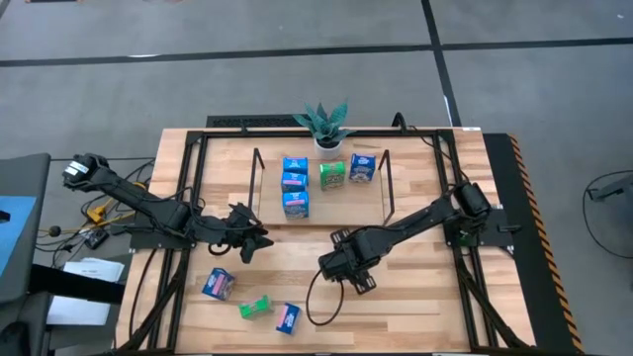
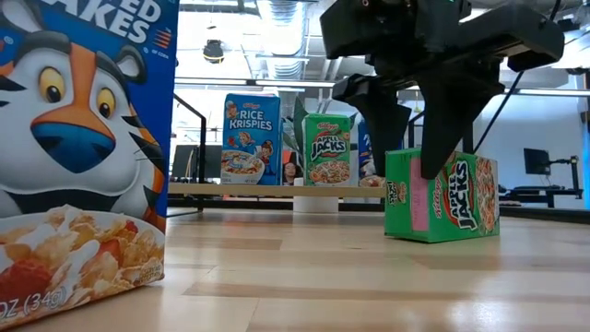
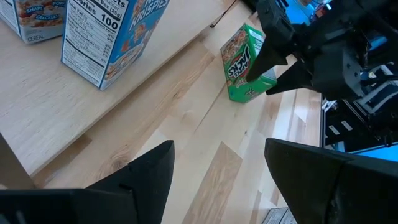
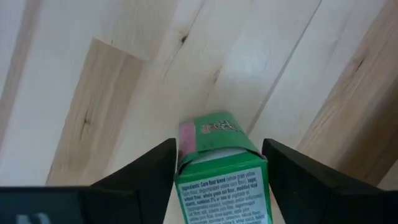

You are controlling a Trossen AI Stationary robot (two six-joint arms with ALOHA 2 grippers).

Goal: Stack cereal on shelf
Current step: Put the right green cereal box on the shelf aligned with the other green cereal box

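Right gripper [image 2: 419,138] fingers straddle green Apple Jacks box [image 2: 442,207], not yet pinching; light, crushable cardboard, grip flat faces gently. Left gripper [image 3: 217,168] spread, empty.

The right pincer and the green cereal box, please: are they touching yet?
Cannot tell. In the right wrist view the right pincer straddles the green cereal box, fingers close beside it, with no plain gap or contact.

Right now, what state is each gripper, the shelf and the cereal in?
right gripper: jaws open, astride the green box, not clearly clamped.
green box: on its side on the table, not lifted.
left gripper: jaws open, empty, above the table.
shelf: holds five boxes, four blue and one green.
three loose boxes: on the table, not yet shelved.
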